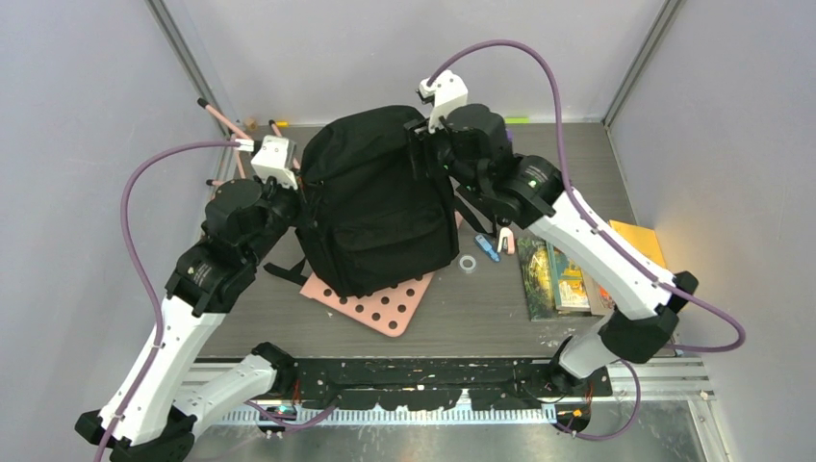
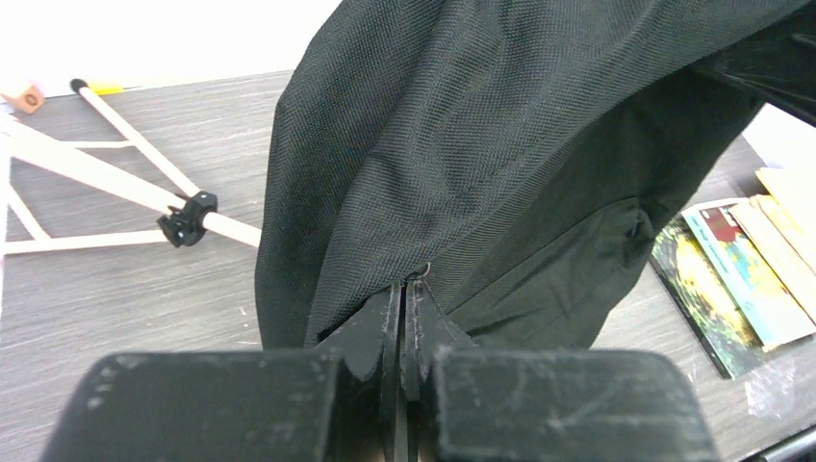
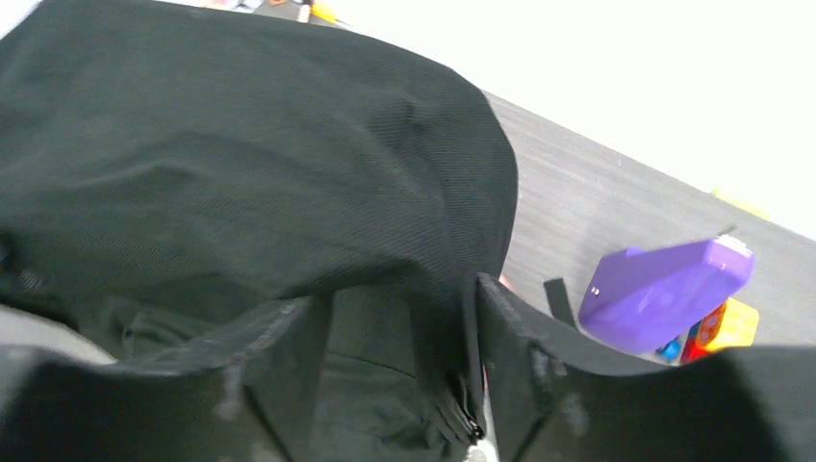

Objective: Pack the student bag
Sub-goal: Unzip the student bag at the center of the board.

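Top external view shows the student bag [image 1: 375,202] standing upright, zipped pockets facing the near edge, its lower end resting on a pink board with holes [image 1: 385,306]; both arms reach in against its upper half, one on each flank; to the right of the bag lie a small roll of tape [image 1: 468,263] and a stack of books [image 1: 555,276], apart from it; wooden sticks [image 1: 223,119] lie behind its left side.

Left wrist view: the left pincer [image 2: 409,289] is clenched, its two fingers pressed flat together with a pinch of the bag's black cloth caught at their tips; the cloth rises from that pinch and fills the picture above it; the sticks lie well off to the left of the bag, the books to its right.

Right wrist view: the right pincer [image 3: 390,303] is released, its fingers [image 3: 289,371] standing apart at the bag's top edge; a fold of cloth with a zip sits in the gap between them, and whether either finger touches it I cannot tell; a purple object [image 3: 664,287] lies on the tabletop to the right of the bag, clear of it.
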Robot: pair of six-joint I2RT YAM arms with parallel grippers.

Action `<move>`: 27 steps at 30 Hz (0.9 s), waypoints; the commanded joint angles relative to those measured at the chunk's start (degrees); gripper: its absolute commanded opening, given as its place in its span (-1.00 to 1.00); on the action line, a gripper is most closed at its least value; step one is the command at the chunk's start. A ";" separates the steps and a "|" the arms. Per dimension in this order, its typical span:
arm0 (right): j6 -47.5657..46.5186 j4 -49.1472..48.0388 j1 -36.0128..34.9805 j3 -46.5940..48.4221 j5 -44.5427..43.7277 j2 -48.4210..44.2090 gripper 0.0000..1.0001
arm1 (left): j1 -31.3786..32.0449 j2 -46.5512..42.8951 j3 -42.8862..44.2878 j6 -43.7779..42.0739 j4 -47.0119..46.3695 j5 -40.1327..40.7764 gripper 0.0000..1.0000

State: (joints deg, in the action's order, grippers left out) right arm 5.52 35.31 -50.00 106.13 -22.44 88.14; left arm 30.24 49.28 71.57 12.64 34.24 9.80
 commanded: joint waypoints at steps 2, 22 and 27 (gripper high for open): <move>-9.95 -2.25 0.07 -0.64 13.84 -6.54 0.50 | -0.27 0.76 1.38 -0.49 2.18 -5.11 -1.00; -20.94 9.39 -3.70 16.47 5.55 7.12 0.36 | -0.27 3.09 5.68 -2.32 3.60 -4.71 -1.00; -22.60 3.63 -3.94 14.26 0.17 7.25 -0.48 | -0.27 2.85 5.30 -2.27 3.76 -4.57 -1.00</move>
State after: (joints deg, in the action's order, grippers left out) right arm -15.20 45.67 -53.54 120.86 -15.46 96.01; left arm 30.24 52.31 75.11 11.44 37.21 5.23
